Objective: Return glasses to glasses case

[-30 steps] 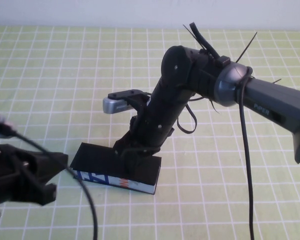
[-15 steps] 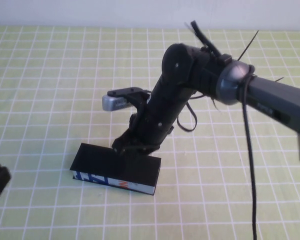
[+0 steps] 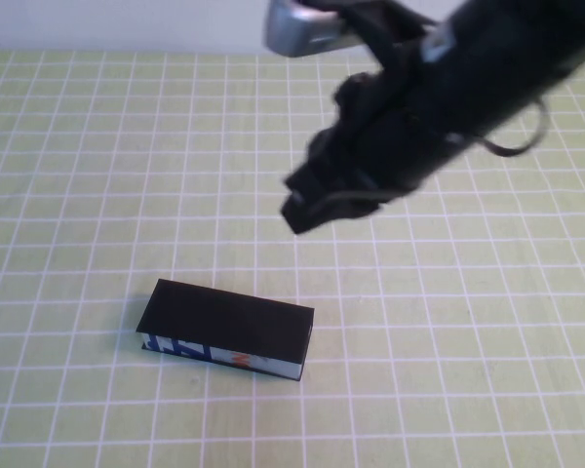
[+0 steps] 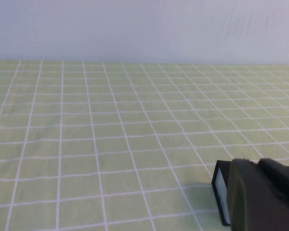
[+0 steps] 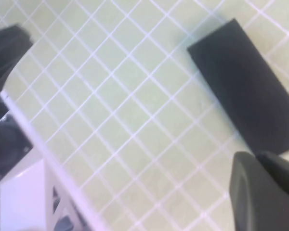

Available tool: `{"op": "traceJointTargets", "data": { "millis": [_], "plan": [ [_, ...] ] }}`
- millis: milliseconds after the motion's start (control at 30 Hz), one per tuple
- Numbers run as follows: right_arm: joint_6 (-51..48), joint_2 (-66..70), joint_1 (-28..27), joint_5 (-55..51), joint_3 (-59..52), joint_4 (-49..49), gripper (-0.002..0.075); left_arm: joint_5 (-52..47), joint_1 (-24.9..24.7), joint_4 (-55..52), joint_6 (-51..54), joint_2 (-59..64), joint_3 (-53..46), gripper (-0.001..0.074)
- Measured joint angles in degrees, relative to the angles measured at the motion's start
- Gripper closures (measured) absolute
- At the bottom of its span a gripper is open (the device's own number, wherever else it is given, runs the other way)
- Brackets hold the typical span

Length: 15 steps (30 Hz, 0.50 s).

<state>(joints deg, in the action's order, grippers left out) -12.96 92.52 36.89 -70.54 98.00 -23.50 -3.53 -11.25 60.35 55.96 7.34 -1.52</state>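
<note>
The glasses case (image 3: pixel 226 331) lies shut on the green checked cloth, front centre-left, black lid up and patterned blue front side facing me. The glasses are hidden. My right gripper (image 3: pixel 298 209) hangs well above and behind the case, apart from it, with its fingers together and nothing in them. The right wrist view shows the black lid (image 5: pixel 245 106) beyond the right gripper (image 5: pixel 260 187). My left gripper (image 4: pixel 262 197) is out of the high view. In the left wrist view it is shut and empty, some way above the cloth, with one end of the case (image 4: pixel 220 192) just behind it.
The checked cloth (image 3: pixel 97 175) runs to a white wall at the back. A silver wrist camera (image 3: pixel 297 27) sits atop the right arm. A white edge and dark gear (image 5: pixel 19 187) show at the table's border in the right wrist view.
My right gripper has risen off the case and moved up and back-right, leaving the lid shut. The left arm has left the high view.
</note>
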Motion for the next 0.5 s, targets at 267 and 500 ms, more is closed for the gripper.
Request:
{"op": "traceJointTargets", "data": {
  "millis": [267, 500],
  "plan": [
    [1.2, -21.9, 0.0, 1.3, -18.7, 0.7, 0.0737, 0.6, 0.0, 0.2, 0.0, -0.1, 0.0, 0.0737],
    [1.3, -41.4, 0.0, 11.3, -39.0, 0.1, 0.0737, 0.7, 0.0, 0.2, 0.0, -0.1, 0.0, 0.0737]
  ]
}}
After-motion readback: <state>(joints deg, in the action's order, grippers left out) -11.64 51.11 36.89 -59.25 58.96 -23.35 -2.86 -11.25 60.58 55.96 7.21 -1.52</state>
